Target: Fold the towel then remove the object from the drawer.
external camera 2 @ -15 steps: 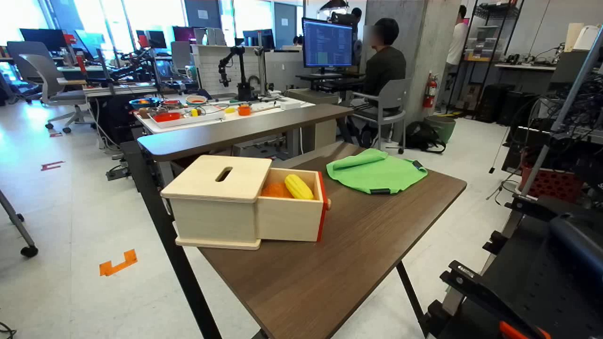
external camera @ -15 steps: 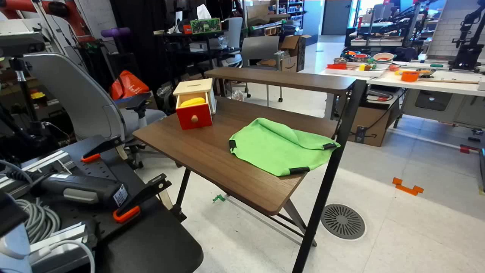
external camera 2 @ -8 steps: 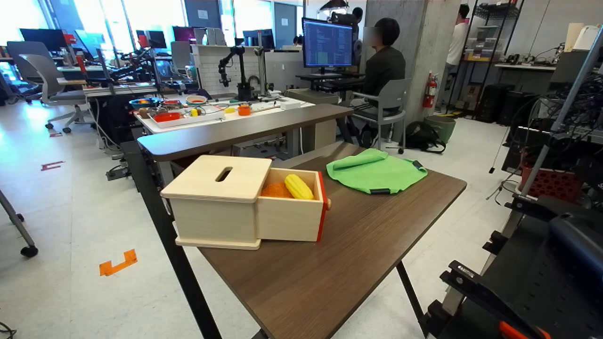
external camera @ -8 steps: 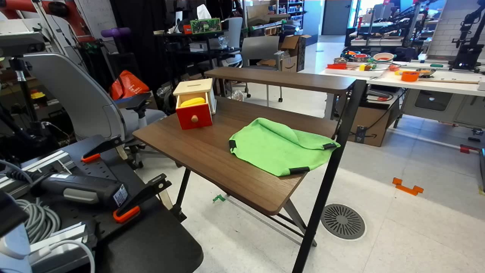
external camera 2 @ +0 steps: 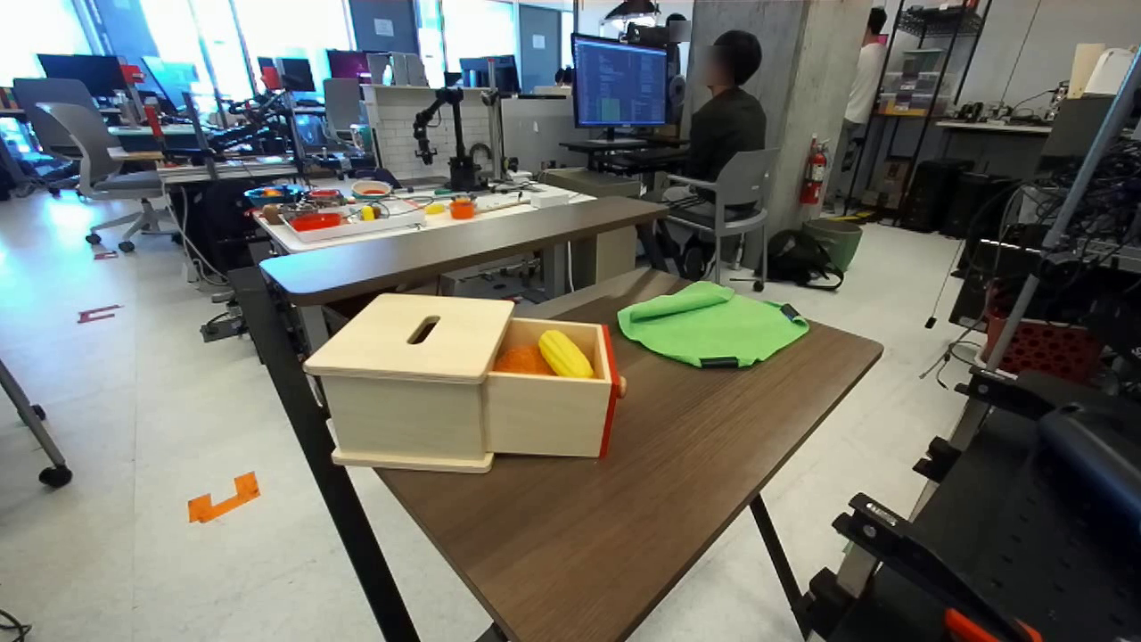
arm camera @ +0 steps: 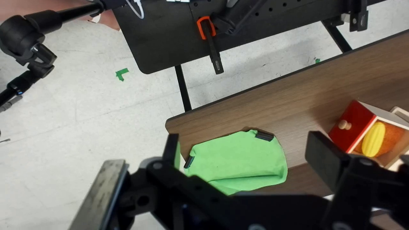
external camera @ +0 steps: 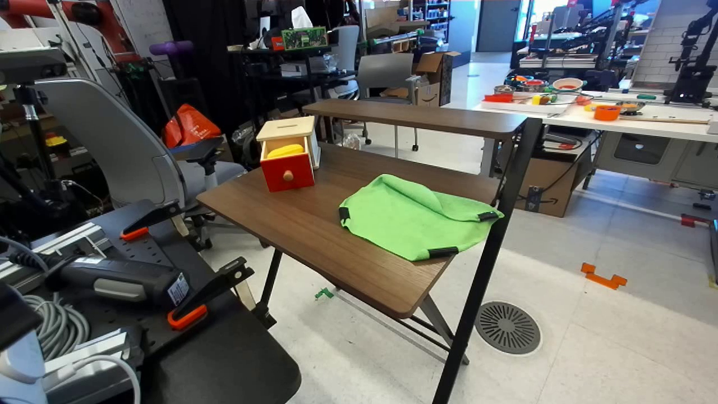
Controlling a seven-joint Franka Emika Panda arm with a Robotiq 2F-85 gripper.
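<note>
A green towel [external camera: 412, 221] with black patches at its edges lies partly folded over on the brown table. It also shows in an exterior view [external camera 2: 713, 330] and the wrist view [arm camera: 239, 156]. A light wooden box [external camera 2: 406, 415] has its red-fronted drawer [external camera: 289, 177] pulled open. A yellow corn-like object [external camera 2: 565, 353] lies in the drawer on something orange-brown [arm camera: 391, 139]. My gripper [arm camera: 244, 143] is open and empty, above the towel and apart from it, with the drawer beyond its right finger. The gripper is out of view in both exterior views.
The brown table [external camera 2: 677, 473] has a raised shelf [external camera: 415, 115] along one long side, on a black slanted leg [external camera: 488, 269]. A black cart top [external camera: 224, 342] with clamps [arm camera: 211, 44] stands beside the opposite side. A grey chair [external camera: 112, 140] is near the box end.
The towel, box, drawer and yellow object are unchanged. Only the seated person in the background shifts slightly.
</note>
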